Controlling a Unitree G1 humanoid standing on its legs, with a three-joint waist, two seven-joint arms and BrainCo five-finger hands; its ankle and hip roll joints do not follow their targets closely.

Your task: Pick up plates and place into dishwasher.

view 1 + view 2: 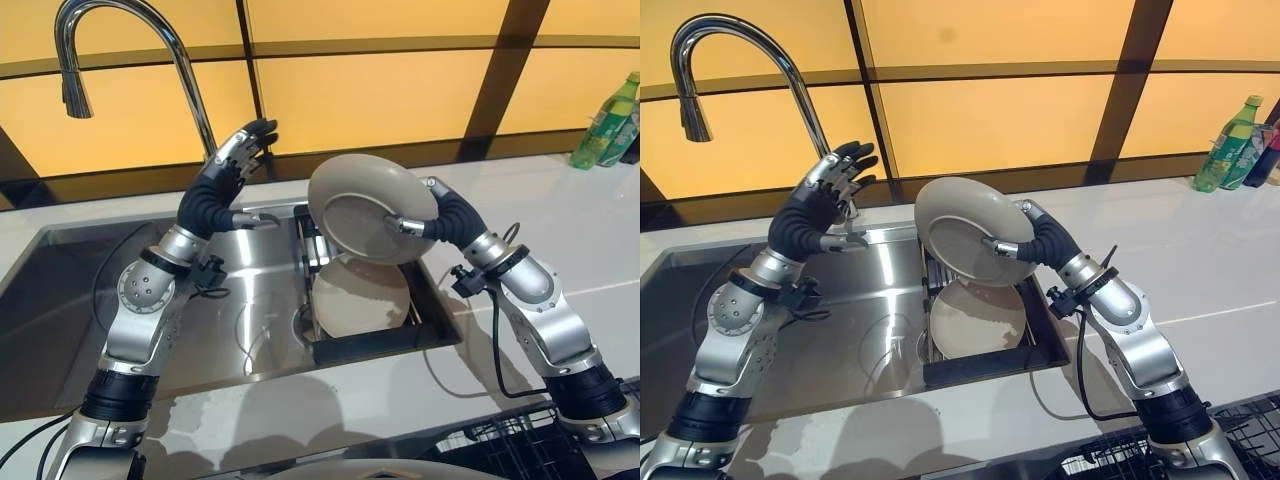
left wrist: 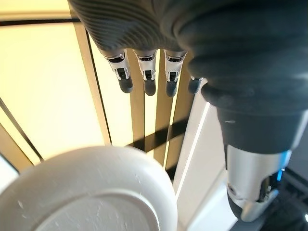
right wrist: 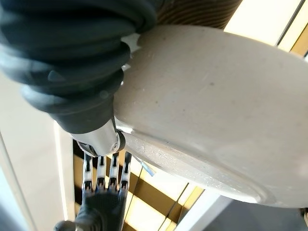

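Here, at frame centre, the right hand [image 1: 432,222] grips a tilted plate [image 1: 365,205] above another plate [image 1: 360,297] racked in the sink [image 1: 90,290]. Its wrist view shows the plate's underside; left hand [image 1: 232,165] open by the faucet [image 1: 150,40].

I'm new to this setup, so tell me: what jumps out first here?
The right hand grips a beige plate tilted on edge in the air above the sink's drying rack, where a second plate leans. The left hand is raised open near the tall chrome faucet.
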